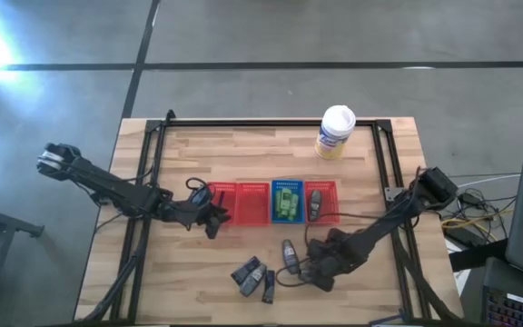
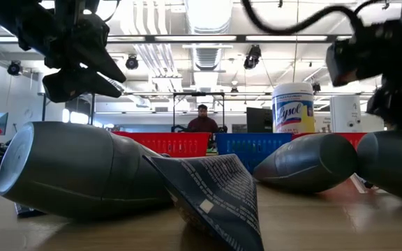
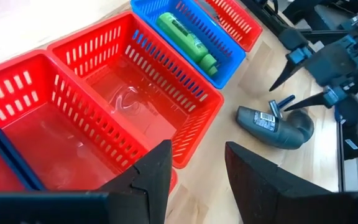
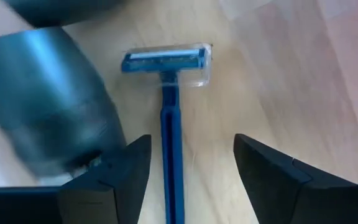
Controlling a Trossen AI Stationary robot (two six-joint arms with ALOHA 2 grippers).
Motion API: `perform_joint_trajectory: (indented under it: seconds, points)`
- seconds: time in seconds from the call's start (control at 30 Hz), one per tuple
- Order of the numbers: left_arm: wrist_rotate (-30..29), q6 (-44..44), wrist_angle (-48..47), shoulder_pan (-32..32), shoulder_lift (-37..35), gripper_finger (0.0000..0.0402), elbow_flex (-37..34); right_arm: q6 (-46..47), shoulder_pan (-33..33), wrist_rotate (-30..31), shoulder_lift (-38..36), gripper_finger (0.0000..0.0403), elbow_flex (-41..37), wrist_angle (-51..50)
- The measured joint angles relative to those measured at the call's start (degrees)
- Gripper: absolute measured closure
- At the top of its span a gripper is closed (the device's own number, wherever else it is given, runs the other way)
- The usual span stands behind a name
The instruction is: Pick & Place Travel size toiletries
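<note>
A blue razor lies flat on the wood with its capped head away from my right gripper, whose open fingers stand on either side of the handle without touching it. A dark grey tube lies close beside it. In the high view my right gripper is low near the table's near edge, next to several grey tubes. My left gripper hovers open over the leftmost red basket, which holds a dark blue razor. Green bottles lie in the blue basket.
Four mesh baskets stand in a row mid-table, and the rightmost red basket holds a grey tube. A white tub with a yellow label stands near the far edge. A black frame borders the table. A person stands far behind.
</note>
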Motion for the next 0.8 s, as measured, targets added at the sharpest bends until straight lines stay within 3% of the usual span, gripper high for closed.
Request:
perform_joint_trajectory:
  seconds: [0.27,0.43,0.57,0.8]
  points:
    - [0.0,-1.4,0.0,0.0,0.0,0.0248,-0.9,-2.1,-0.9,0.1,3.0,0.0142,2.4,-1.7]
    - [0.1,-1.5,0.0,0.0,0.0,0.0248,-1.3,-2.8,-0.9,0.7,3.0,0.0146,2.3,-1.8]
    - [0.2,-1.6,0.1,0.0,0.0,0.0248,-1.6,-0.5,-1.0,-0.1,3.1,0.0186,2.1,-1.8]
    - [0.2,-1.6,0.2,0.0,0.0,0.0248,-1.6,0.3,-1.0,-0.5,3.1,0.0302,2.1,-1.7]
